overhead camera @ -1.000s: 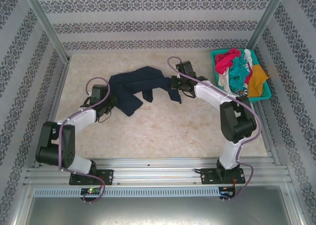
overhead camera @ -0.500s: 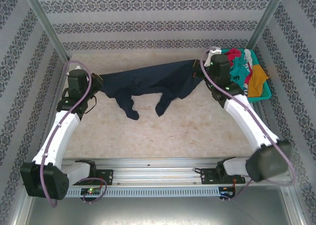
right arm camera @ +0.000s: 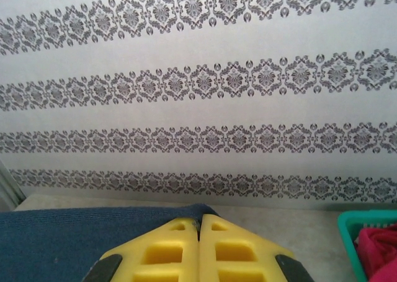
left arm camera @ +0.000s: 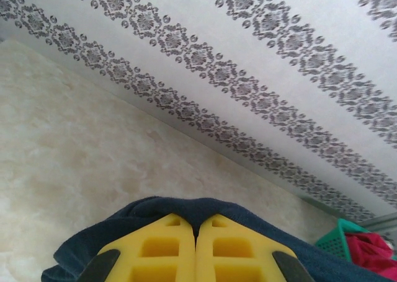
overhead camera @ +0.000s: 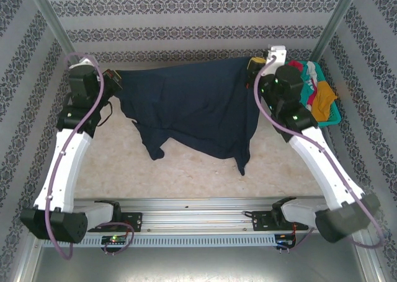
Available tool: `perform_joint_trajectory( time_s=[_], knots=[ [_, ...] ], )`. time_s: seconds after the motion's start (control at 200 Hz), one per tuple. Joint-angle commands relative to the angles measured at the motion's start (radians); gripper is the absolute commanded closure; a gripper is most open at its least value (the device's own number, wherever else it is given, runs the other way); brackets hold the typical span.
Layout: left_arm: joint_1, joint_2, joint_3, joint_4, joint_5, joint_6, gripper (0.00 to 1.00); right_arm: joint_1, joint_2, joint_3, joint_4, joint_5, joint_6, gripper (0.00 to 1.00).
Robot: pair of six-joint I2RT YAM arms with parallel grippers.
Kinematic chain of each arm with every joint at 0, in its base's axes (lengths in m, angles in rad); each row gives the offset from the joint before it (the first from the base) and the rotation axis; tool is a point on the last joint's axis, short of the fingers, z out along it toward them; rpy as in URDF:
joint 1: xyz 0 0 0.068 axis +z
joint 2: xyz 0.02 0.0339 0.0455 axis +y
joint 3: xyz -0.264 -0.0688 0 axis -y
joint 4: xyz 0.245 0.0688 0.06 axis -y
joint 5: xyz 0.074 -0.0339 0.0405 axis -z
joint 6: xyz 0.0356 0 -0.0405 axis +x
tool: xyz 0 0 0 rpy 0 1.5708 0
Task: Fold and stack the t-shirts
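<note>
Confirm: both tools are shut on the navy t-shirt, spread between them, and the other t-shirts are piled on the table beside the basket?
Not quite: the other t-shirts lie inside the teal basket, not on the table, as the top external view shows. The left tool and right tool are indeed shut on the navy t-shirt, spread between them.

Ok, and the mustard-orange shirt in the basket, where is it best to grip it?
Probably its bunched top fold, coming straight down from above: the mustard-orange shirt lies on top at the basket's near right end, with the rim close around it.
</note>
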Motion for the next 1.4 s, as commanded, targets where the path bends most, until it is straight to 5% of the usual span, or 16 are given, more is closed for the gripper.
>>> perform_joint_trajectory(
  time_s=[0.0, 0.365, 0.54, 0.649, 0.764, 1.054, 1.309, 1.339, 1.394],
  knots=[
    [0.029, 0.122, 0.060, 0.028, -0.086, 0.045, 1.00, -0.052, 0.138, 0.112, 0.052, 0.005, -0.034, 1.00],
    [0.079, 0.513, 0.598, 0.026, -0.044, 0.084, 1.00, -0.086, 0.661, 0.854, -0.024, -0.149, -0.056, 1.00],
    [0.086, 0.562, 0.884, -0.058, -0.048, 0.146, 1.00, -0.093, 0.778, 1.244, -0.134, -0.169, -0.073, 1.00],
    [0.087, 0.531, 0.946, -0.106, -0.051, 0.171, 1.00, -0.098, 0.752, 1.299, -0.147, -0.172, -0.084, 1.00],
    [0.088, 0.411, 0.779, -0.079, -0.047, 0.163, 1.00, -0.101, 0.638, 1.124, -0.149, -0.198, -0.107, 1.00],
    [0.087, 0.029, -0.015, 0.053, 0.009, -0.004, 1.00, -0.081, 0.223, 0.126, -0.045, -0.357, -0.084, 1.00],
    [0.085, -0.041, -0.450, -0.077, 0.080, -0.105, 1.00, -0.010, 0.235, -0.320, -0.043, -0.467, 0.099, 1.00],
    [0.086, -0.036, -0.485, -0.075, 0.087, -0.114, 1.00, 0.002, 0.258, -0.344, -0.024, -0.468, 0.123, 0.91],
    [0.085, -0.027, -0.536, -0.079, 0.090, -0.117, 1.00, 0.014, 0.284, -0.384, -0.002, -0.453, 0.167, 0.60]
  ],
)
